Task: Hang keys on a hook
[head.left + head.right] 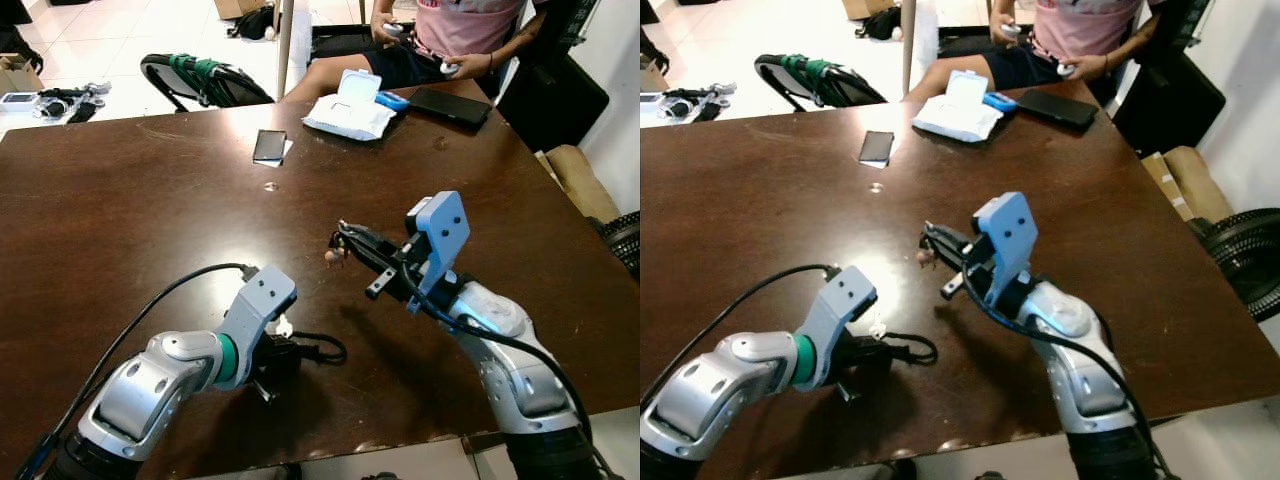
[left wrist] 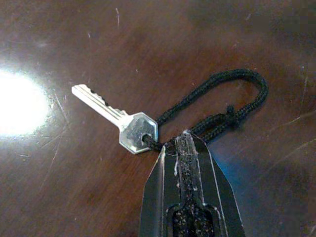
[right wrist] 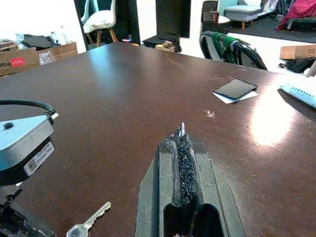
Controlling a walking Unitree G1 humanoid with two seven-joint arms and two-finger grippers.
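One silver key (image 2: 116, 120) with a hexagonal head lies flat on the dark, scratched wooden table (image 1: 150, 190), its black braided cord (image 2: 217, 101) looped and passing beneath the closed left gripper (image 2: 183, 143). Farther on, the right gripper (image 3: 181, 134) hovers above the table, fingers pressed together on a small metal hook, well short of a black phone (image 1: 269, 145).

My head cams look fwd and down over the table (image 1: 150, 190), both arms in shot. L wrist cam sits close above the key (image 2: 114, 120) by its fingertips; R wrist cam looks along its fingers across the tabletop, same key low beside them
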